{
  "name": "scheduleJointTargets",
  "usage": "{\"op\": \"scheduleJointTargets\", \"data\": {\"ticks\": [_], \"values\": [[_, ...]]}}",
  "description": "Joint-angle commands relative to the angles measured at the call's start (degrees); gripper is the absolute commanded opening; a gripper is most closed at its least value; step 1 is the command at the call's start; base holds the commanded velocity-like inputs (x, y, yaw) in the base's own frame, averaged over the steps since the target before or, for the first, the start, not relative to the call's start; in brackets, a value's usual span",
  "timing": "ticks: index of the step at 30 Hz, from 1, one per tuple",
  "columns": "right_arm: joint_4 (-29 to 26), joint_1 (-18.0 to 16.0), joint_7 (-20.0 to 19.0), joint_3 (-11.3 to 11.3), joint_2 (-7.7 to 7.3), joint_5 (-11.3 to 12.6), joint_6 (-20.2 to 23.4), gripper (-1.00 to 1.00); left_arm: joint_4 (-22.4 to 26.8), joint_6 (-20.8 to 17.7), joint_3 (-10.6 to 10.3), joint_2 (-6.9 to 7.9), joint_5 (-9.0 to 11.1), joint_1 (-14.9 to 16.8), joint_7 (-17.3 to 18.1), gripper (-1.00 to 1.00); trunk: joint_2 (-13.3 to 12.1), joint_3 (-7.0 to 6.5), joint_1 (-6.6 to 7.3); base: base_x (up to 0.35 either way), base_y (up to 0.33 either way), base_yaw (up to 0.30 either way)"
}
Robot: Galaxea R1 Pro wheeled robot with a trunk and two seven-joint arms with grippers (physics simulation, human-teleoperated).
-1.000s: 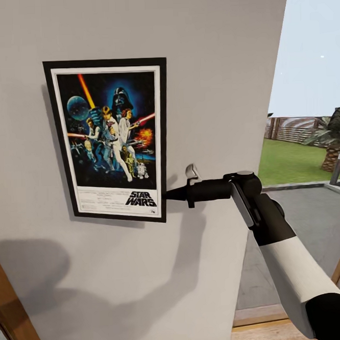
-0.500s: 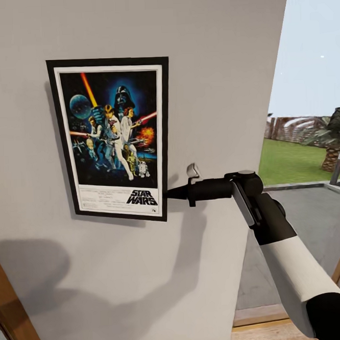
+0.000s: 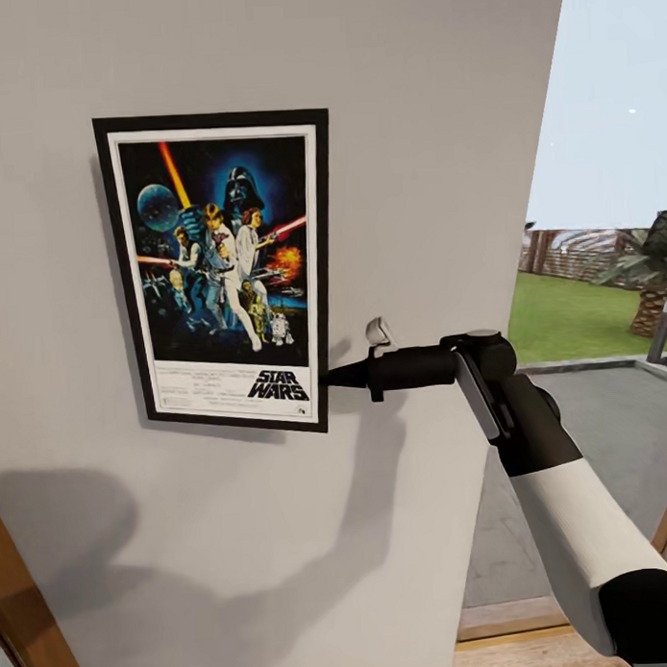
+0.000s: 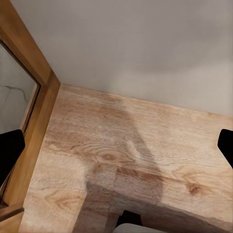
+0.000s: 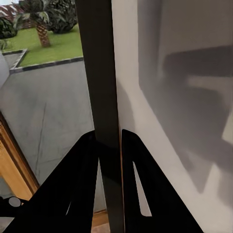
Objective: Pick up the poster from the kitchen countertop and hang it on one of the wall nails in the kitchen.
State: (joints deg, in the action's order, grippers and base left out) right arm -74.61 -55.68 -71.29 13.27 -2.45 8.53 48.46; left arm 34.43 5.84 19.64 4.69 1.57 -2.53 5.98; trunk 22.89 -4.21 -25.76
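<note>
The poster [image 3: 221, 270] stands upright against the pale grey wall [image 3: 432, 128]. The right gripper [image 3: 327, 378] pinches the poster's lower right edge, its fingers [image 5: 82, 170] clamped on either side of the black frame [image 5: 103, 111]. The left gripper [image 4: 116, 145] hangs spread apart above the wooden floor [image 4: 121, 165].

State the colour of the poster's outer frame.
Black, with a white border just inside it; the poster shows this best in the head view.

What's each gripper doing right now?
Left gripper: open, fingers wide apart, holding nothing, over wooden floor.
Right gripper: shut on the poster, pinching its right edge low down, against the wall.
</note>
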Motion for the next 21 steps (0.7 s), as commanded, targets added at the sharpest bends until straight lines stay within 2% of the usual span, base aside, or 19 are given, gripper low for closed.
{"op": "scheduleJointTargets", "data": {"ticks": [1, 21], "values": [[0.01, -0.03, 0.0, 0.09, -0.04, 0.4, 0.54, -1.0, 0.03, 0.05, 0.22, -0.03, 0.17, -0.02, 0.44, 1.0, 0.03, 0.01, -0.02, 0.0, 0.0, 0.0], [-0.01, -0.04, 0.01, 0.09, -0.05, 0.43, 0.65, -1.0, 0.03, 0.05, 0.22, -0.03, 0.15, -0.02, 0.44, 1.0, 0.03, 0.01, -0.02, 0.028, 0.057, 0.0]]}}
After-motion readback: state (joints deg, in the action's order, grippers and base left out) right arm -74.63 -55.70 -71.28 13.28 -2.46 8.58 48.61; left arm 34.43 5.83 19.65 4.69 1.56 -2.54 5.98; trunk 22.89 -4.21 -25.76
